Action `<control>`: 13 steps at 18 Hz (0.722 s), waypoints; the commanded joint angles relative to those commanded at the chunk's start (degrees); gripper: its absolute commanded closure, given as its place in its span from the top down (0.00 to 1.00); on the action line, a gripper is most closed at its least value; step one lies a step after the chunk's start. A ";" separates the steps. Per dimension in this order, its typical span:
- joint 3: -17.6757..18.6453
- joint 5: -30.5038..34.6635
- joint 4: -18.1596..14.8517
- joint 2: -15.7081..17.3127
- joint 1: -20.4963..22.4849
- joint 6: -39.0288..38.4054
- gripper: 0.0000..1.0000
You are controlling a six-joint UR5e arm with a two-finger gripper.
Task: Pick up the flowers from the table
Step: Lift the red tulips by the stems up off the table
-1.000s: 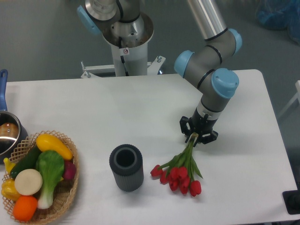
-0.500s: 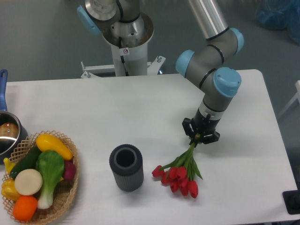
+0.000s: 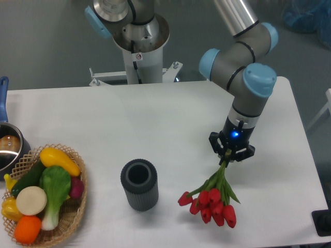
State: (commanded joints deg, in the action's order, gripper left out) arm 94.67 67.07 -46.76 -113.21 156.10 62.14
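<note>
The hand points down over the right part of the tabletop, closed on the top of the stems of the flowers. The fingers themselves are dark and small from here, and the stem ends vanish between them, so the exact grip is hard to make out; a small blue light glows on the wrist just above. From the hand the green stems run down and a little left, with leaves spreading at either side, to the cluster of red tulip heads near the front edge of the tabletop. Whether the heads touch the surface or hang just clear of it I cannot tell.

Above the hand the arm rises in grey sections with pale blue joint caps and is cut off by the top of the view. Left of the flowers, well apart from them, a dark ribbed cylinder stands upright with its open mouth showing. Further left, at the tabletop's front corner, sits a wicker basket heaped with coloured vegetables; its left side and bottom are partly cut by the frame. Behind it a metal pot with a blue handle is only half in view at the left edge. The robot's base column stands beyond the far edge of the tabletop.
</note>
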 joint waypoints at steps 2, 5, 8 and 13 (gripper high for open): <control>-2.20 -3.42 0.00 0.36 0.00 -1.05 0.14; -3.87 -7.91 0.00 0.79 -0.09 -2.37 0.14; -5.89 -12.04 0.18 1.06 0.00 -3.42 0.14; -8.79 -19.94 0.27 1.06 0.17 -5.62 0.14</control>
State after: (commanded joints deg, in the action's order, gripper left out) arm 85.87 47.13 -46.49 -112.15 156.27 56.52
